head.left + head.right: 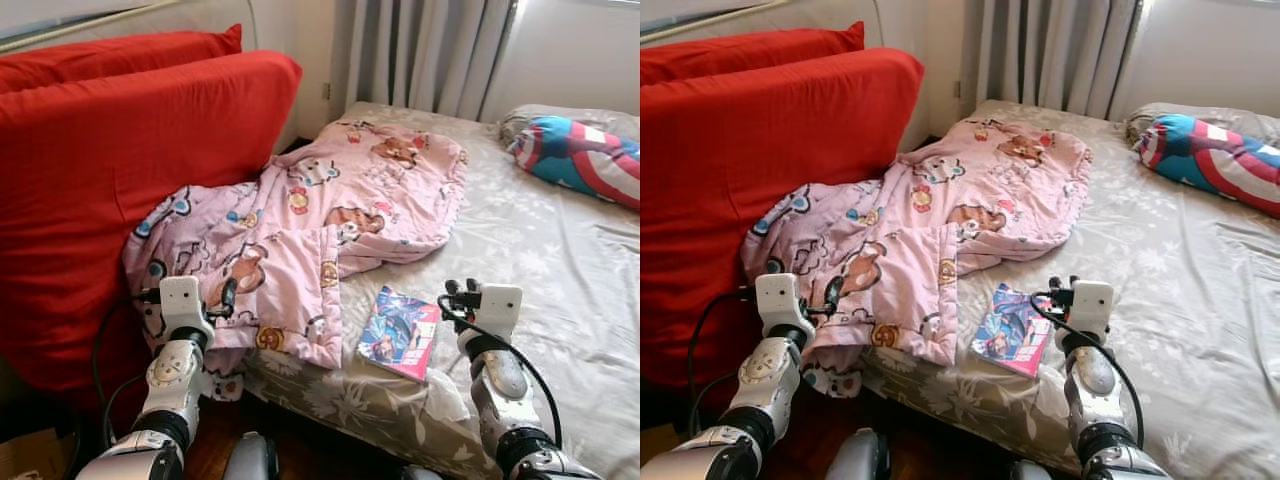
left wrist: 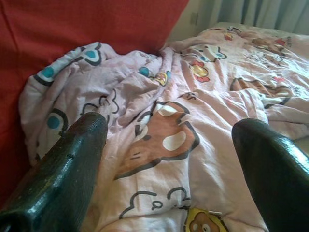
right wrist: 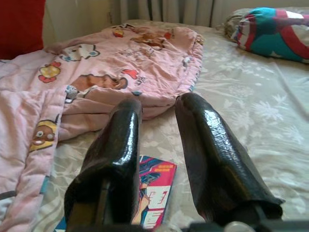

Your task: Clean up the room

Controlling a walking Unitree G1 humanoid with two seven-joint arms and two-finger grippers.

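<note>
A bed (image 1: pixel 560 300) with a grey flower-patterned sheet runs from the near edge back to the curtains (image 1: pixel 420 55) at the window. Two big red cushions (image 1: pixel 110 190) stand stacked against the bed's left side. A pink cartoon-print blanket (image 1: pixel 330 210) lies rumpled over the left half of the bed, its left part bunched up against the cushions and one folded flap hanging over the near edge. A pillow (image 1: pixel 580 155) in blue, red and white lies at the far right corner of the bed. A thin colourful book (image 1: pixel 400 333) lies flat at the near edge, just beside the blanket's flap, on bare sheet. The left gripper (image 2: pixel 169 145) hovers low over the blanket's bunched left part by the cushions, its two black fingers (image 2: pixel 63 174) spread wide with only cloth between them. The right gripper (image 3: pixel 157 145) hangs above the near edge just right of the book, fingers (image 3: pixel 212 159) parted by a narrow gap and holding nothing.
</note>
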